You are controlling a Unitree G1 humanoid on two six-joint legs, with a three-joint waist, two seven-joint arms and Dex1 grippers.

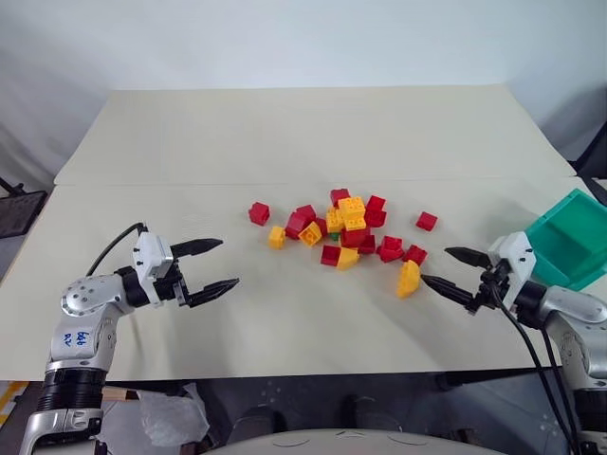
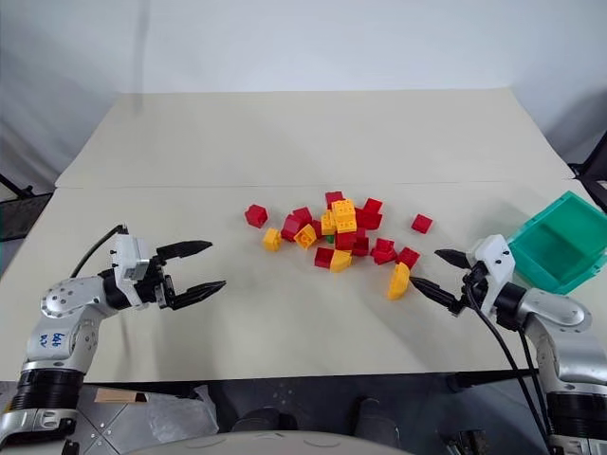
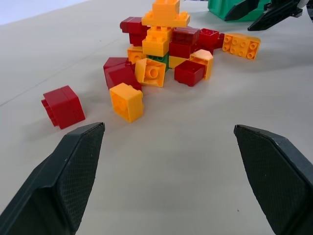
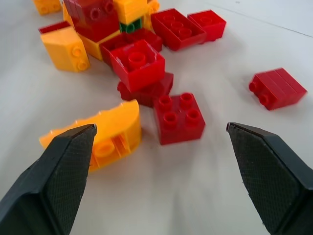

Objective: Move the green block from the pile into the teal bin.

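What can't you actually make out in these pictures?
- Green block: mostly buried in the pile; left wrist view shows one face, its studs covered by yellow-orange bricks.
- Teal bin: cut off by the left eye view's right edge.
- Bin's floor: right eye view, partly hidden behind its near wall.

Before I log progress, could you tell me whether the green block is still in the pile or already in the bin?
In the pile: the green block sits wedged among red and yellow bricks, apart from the bin.
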